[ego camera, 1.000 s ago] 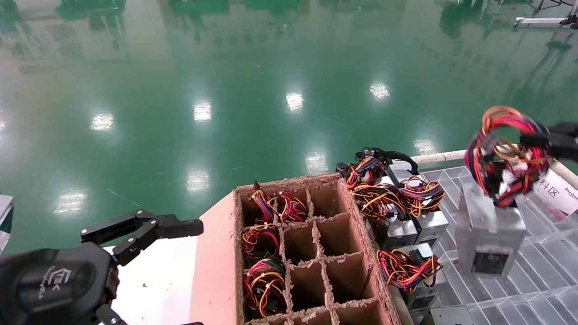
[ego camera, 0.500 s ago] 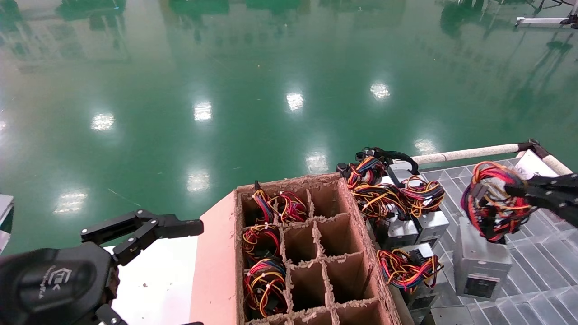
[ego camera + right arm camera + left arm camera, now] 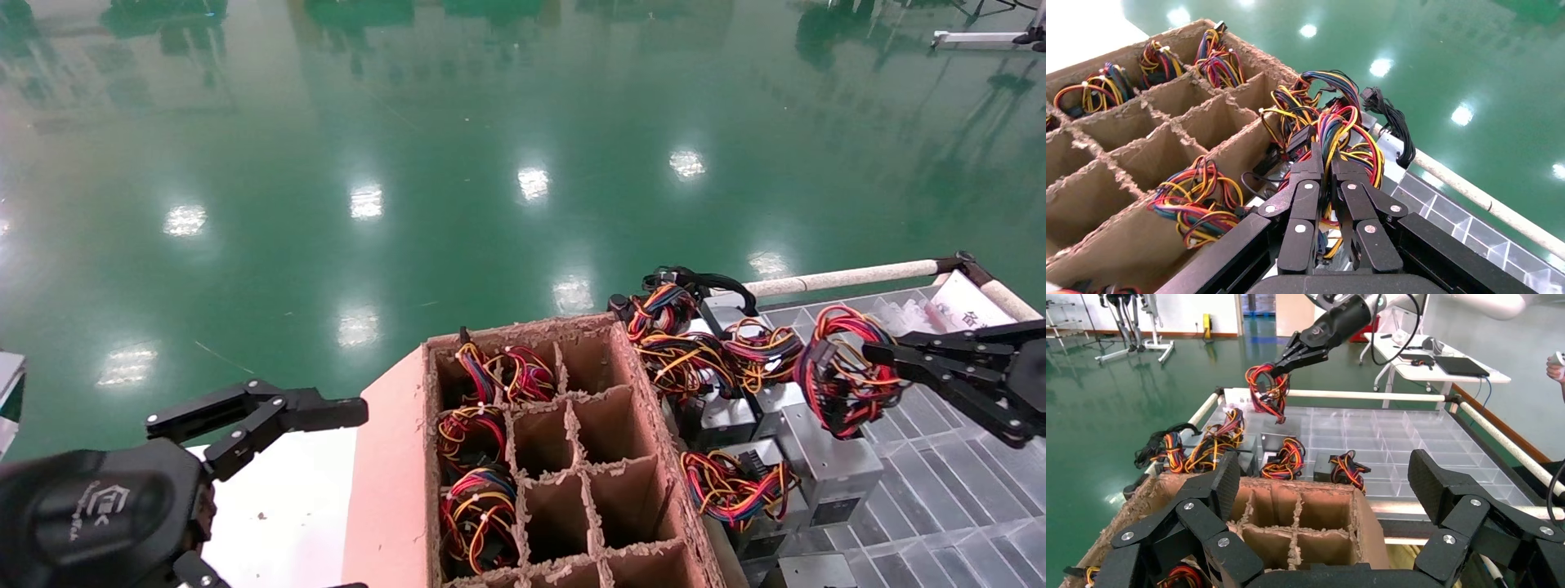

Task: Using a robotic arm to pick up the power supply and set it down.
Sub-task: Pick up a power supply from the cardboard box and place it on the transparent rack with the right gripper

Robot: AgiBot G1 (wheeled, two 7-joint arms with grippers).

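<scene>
Since a second ago the small silver-grey metal power supply (image 3: 825,461) has come down onto the clear plastic grid tray (image 3: 964,498), the black right gripper (image 3: 878,359) fingers pinching its looped wire bundle (image 3: 842,380), so release seems next; left gripper (image 3: 327,412) parked, fingers spread.

The right gripper (image 3: 878,354) reaches in from the right, jaws clamped; the left gripper (image 3: 327,412) rests low, jaws spread.

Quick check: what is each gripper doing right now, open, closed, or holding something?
Left gripper: open, holding nothing, parked beside the cardboard box.
Right gripper: closed on the wire bundle of the power supply.
</scene>
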